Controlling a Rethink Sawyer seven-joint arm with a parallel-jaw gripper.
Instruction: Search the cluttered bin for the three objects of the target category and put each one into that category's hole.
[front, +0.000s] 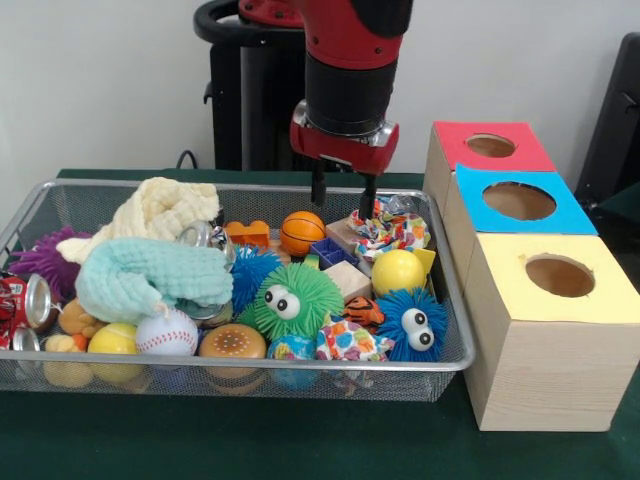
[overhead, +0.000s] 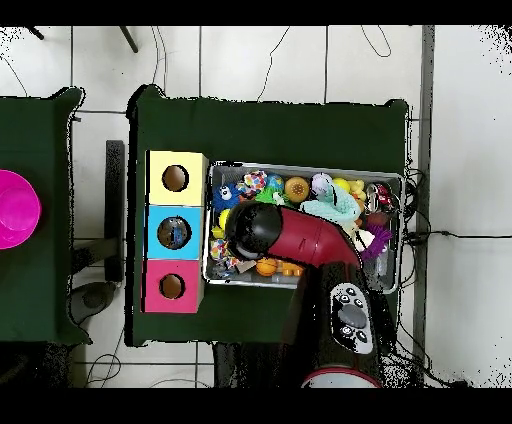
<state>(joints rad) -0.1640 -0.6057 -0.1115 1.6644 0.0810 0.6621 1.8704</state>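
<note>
I see my gripper (front: 342, 198) hanging over the far side of the wire bin (front: 40, 205), its two dark fingers apart and holding nothing. Its tips are just above a crumpled patterned cloth (front: 392, 230) and close to a small orange basketball (front: 301, 232).

The bin is packed — a cream cloth (front: 160, 210) and a mint cloth (front: 150, 275) lie heaped toward its left, with a baseball (front: 167, 333), a yellow ball (front: 398, 271), a green fuzzy toy with eyes (front: 290, 303) and a blue one (front: 412, 322) among the rest. I cannot tell which category is the target.

Just right of the bin stand three wooden boxes in a row, each with a round hole on top: a red box (front: 490, 146) farthest, a blue box (front: 518, 201) in the middle, a yellow box (front: 557, 277) nearest.

From overhead, my arm (overhead: 300, 238) covers the bin's middle.
</note>
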